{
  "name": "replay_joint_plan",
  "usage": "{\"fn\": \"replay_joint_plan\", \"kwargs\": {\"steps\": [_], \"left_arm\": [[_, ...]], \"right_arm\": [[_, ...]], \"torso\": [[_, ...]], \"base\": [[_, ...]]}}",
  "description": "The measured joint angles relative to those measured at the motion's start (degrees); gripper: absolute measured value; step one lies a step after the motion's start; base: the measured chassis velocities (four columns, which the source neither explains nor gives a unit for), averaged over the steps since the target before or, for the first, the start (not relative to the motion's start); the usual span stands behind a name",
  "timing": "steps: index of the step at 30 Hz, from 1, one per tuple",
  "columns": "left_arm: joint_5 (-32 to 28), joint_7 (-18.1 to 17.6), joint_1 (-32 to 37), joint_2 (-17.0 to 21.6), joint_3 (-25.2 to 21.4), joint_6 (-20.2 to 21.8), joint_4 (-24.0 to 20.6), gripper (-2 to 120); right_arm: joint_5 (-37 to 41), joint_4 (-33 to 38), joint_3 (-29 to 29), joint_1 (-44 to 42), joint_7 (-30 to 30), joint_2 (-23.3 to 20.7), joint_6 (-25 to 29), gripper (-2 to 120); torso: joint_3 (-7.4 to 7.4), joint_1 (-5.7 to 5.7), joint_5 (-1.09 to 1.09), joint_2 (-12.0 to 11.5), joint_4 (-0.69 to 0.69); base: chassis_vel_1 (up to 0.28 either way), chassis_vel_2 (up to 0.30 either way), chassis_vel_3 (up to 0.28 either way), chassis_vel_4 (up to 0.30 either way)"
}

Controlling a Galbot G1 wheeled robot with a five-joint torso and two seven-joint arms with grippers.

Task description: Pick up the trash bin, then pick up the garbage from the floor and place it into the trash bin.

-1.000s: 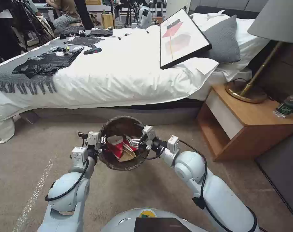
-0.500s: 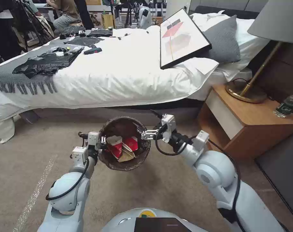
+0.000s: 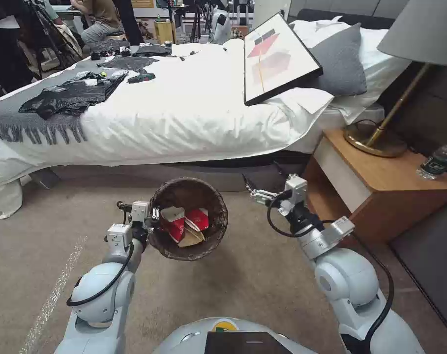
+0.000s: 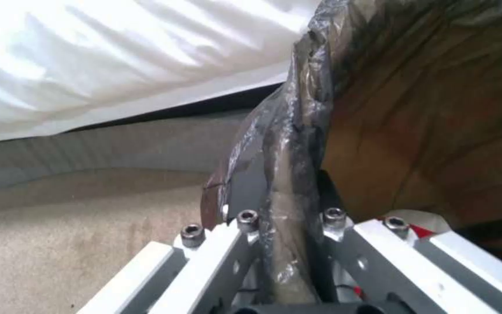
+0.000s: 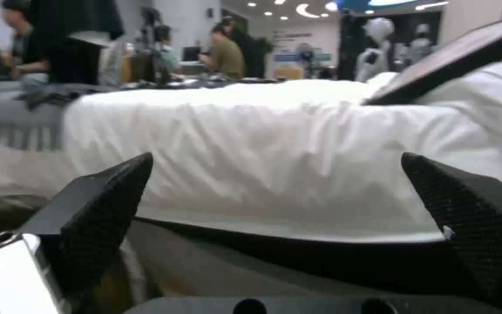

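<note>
Bin (image 3: 189, 219): held off the floor by its bagged rim, mouth up to receive litter.
Left end effector (image 4: 289, 226): clamped on that rim.
Right end effector (image 3: 256, 194): spread, empty, beside the bin.
Cartons (image 3: 184, 222): inside the bin.

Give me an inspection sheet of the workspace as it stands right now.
Surface: beige carpet, no litter seen on it.
Job's things: trash bin held off the floor; red-and-white cartons and tan paper inside.
Clutter: black bags and framed picture on the bed.
Grippers: left gripper clamps the bin's rim; right gripper open, empty, beside the bin.
Cables: black cable looped at the right wrist.
Surroundings: nightstand, lamp, bottle.
</note>
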Motion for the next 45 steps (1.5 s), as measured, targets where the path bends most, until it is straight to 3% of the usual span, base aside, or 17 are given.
{"fn": "replay_joint_plan", "kwargs": {"steps": [14, 45], "left_arm": [[-0.1, 0.16, 0.13, 0.05, -0.48, 0.21, 0.15, 3], [0.25, 0.13, 0.4, -0.17, 0.1, 0.25, -0.13, 3]], "right_arm": [[-3.42, -2.59, 9.94, -11.33, -1.05, 5.43, 9.59, 100], [1.77, -4.65, 17.8, -10.76, -0.8, 4.18, 10.69, 100]], "torso": [[0.0, 0.0, 0.0, 0.0, 0.0], [0.0, 0.0, 0.0, 0.0, 0.0]], "base": [[0.0, 0.0, 0.0, 0.0], [0.059, 0.053, 0.053, 0.055]]}}
